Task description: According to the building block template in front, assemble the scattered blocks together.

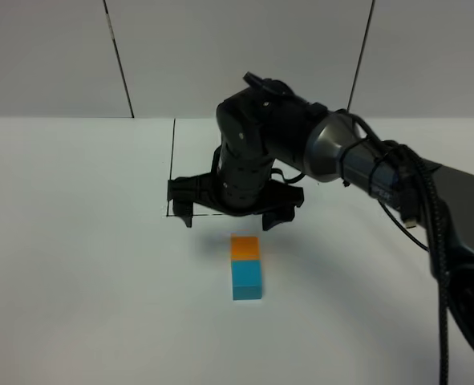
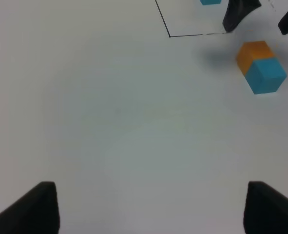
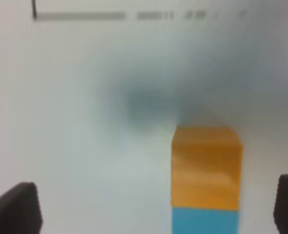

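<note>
The scattered blocks lie on the white table, the orange cube (image 1: 245,247) touching the cyan cube (image 1: 246,280) in one line. My right gripper (image 1: 229,218) hangs open just behind the orange cube, holding nothing. In the right wrist view the orange cube (image 3: 206,168) sits between the wide fingers of the right gripper (image 3: 152,208), with the cyan cube (image 3: 204,220) at the bottom edge. My left gripper (image 2: 153,209) is open over bare table, far from the orange cube (image 2: 252,52) and the cyan cube (image 2: 265,74). Of the building block template only a cyan bit (image 2: 210,2) shows.
A black outlined square (image 1: 173,160) is drawn on the table behind the blocks, and the right arm (image 1: 365,164) covers most of it. The arm's cables (image 1: 439,241) hang at the right. White panels stand behind the table.
</note>
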`<state>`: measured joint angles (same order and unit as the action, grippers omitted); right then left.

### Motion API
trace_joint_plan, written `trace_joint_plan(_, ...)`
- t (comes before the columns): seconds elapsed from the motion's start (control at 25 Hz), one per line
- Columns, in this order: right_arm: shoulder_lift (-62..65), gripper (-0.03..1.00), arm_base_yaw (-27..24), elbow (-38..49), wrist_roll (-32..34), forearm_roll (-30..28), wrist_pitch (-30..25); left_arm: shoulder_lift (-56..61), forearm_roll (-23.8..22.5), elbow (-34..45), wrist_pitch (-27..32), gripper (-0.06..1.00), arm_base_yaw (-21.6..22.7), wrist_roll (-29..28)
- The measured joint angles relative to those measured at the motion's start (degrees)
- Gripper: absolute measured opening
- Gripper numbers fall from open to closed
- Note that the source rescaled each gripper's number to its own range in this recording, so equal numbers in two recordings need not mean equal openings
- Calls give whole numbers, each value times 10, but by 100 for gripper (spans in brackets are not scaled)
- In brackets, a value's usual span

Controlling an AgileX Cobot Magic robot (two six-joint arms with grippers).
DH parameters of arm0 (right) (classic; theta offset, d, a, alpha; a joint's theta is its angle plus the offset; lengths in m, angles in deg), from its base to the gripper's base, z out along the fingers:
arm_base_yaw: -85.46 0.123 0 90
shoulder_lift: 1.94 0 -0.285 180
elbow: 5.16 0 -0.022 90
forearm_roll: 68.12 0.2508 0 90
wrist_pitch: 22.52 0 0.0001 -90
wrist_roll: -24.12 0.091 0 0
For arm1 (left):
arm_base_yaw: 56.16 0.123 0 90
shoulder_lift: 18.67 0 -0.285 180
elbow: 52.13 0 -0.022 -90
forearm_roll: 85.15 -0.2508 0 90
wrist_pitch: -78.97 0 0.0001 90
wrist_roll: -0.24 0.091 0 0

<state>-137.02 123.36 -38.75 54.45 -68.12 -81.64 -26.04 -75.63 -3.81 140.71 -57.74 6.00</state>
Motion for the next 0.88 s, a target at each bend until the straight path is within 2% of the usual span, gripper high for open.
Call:
trace_joint_plan(0.16,46,89,-67,0,-4,-5,5,0,0,0,0,73,0,1)
trace_joint_plan(0.36,104,88,-167,0,-26,-61,-25,0,0,0,0,73,0,1)
trace_joint_plan(0.48,151,87,-213,21,-37,-75,-31,0,0,0,0,73,0,1)
trace_joint_plan(0.64,239,85,-274,107,-48,-71,-13,0,0,0,0,73,0,1)
trace_joint_plan(0.88,411,83,-352,303,-74,-74,18,0,0,0,0,73,0,1)
